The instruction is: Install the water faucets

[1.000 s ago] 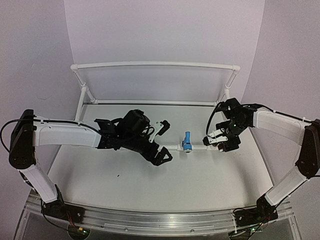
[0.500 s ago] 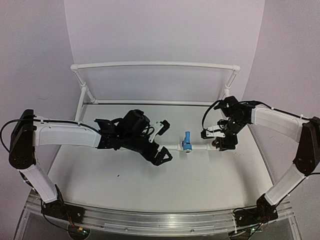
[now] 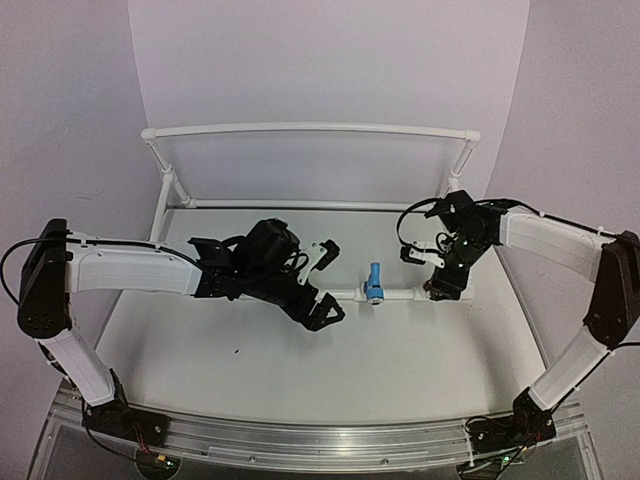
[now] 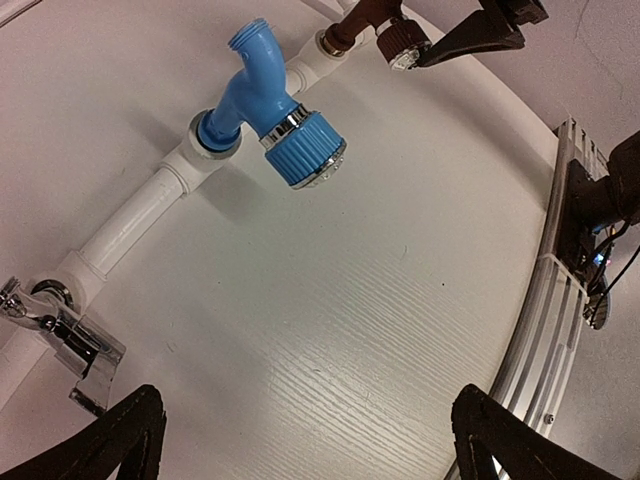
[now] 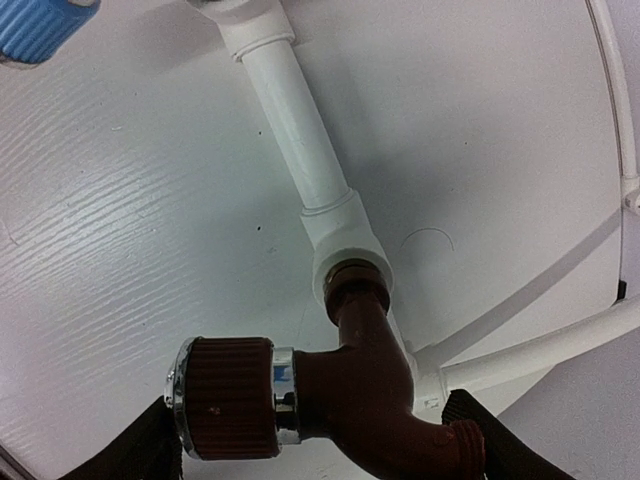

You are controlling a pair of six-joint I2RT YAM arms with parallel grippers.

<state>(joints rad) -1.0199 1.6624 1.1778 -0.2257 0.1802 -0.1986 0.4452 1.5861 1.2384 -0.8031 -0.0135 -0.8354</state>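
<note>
The dark red-brown faucet [image 5: 365,385] has its threaded end in a white socket of the pipe [image 5: 295,110]. Its ribbed knob [image 5: 225,398] points left in the right wrist view. My right gripper [image 5: 320,440] spans it, one finger at the knob's silver end and the other at the spout. Seen from above, that gripper [image 3: 430,272] sits at the pipe's right end. The light blue faucet [image 3: 374,283] stands in the middle socket [image 4: 205,135]. A clear, see-through faucet [image 4: 60,330] sits in the left socket. My left gripper [image 3: 322,283] hangs wide open and holds nothing, left of the blue faucet.
The white pipe frame [image 3: 310,128] runs along the back and both sides of the white table [image 3: 380,360]. An aluminium rail [image 3: 320,442] lines the near edge. A short pipe [image 4: 130,225] joins the faucet sockets.
My right gripper has twisted at the wrist around the red-brown faucet and stayed roughly in place. The left arm has stayed still.
</note>
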